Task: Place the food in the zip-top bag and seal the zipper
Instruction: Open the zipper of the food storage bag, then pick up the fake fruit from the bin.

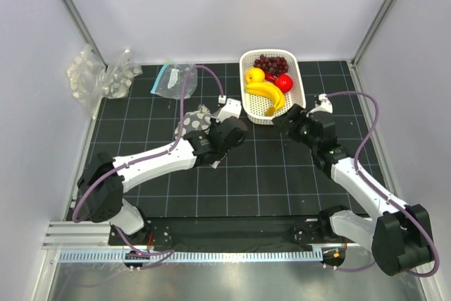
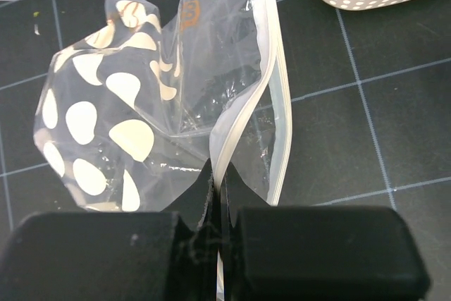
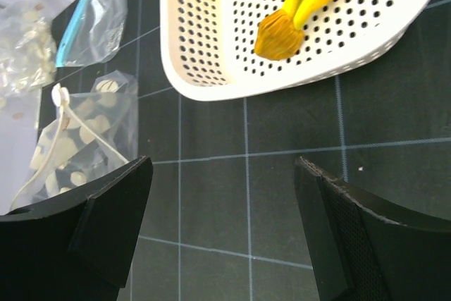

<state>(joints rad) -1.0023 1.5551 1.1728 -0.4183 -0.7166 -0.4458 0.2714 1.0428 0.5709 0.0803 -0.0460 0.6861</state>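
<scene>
Your left gripper (image 2: 218,206) jaws pinch zip-top bag (image 2: 134,103) at zipper (image 2: 280,89) edge, lower centre. Your right gripper (image 3: 222,209) jaws spread, mat (image 3: 246,188) showing between, below white basket (image 3: 211,93) rim. Food (image 1: 268,93) in basket, upper right.

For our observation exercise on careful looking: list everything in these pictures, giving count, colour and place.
white basket: one, white, far middle of table
banana: one bunch, yellow, in basket
round yellow fruit: one, yellow, in basket
round red fruit: one, red, in basket
grape bunch: one, dark purple, basket's far end
zip-top bag: one, clear with cream spots, left of basket
teal-strip bag: one, clear, far left
bumpy clear packs: pile, clear, far left corner
table: one, black, gridded
left hand: black, shut on zip-top bag's rim
right hand: black, open, beside basket
</scene>
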